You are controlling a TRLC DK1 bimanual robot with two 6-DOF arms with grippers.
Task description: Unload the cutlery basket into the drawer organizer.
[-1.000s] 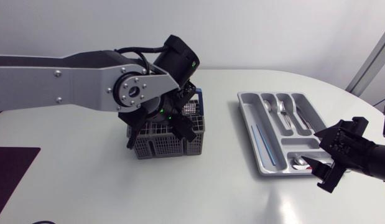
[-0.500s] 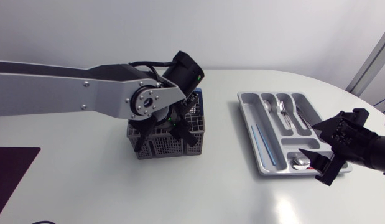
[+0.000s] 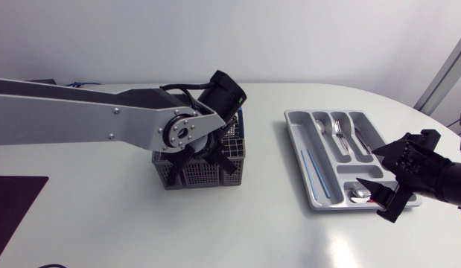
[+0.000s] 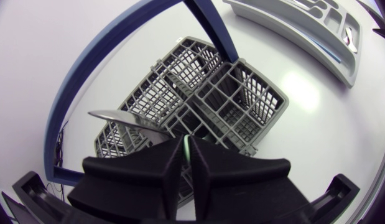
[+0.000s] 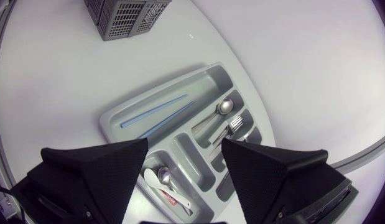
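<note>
Left gripper [image 4: 186, 140] is down in the grey mesh cutlery basket [image 3: 193, 176], jaws pinched on a thin pale-green strip [image 4: 186, 149], with a silver spoon [image 4: 120, 118] beside. Right gripper [image 5: 185, 147] hovers over the grey compartmented organizer tray [image 5: 193, 163], jaws apart.

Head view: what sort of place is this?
Probably a robot lab, not a kitchen: a white table holds a grey mesh cutlery basket and a grey drawer organizer, with a silver-grey robot arm over the basket.
</note>
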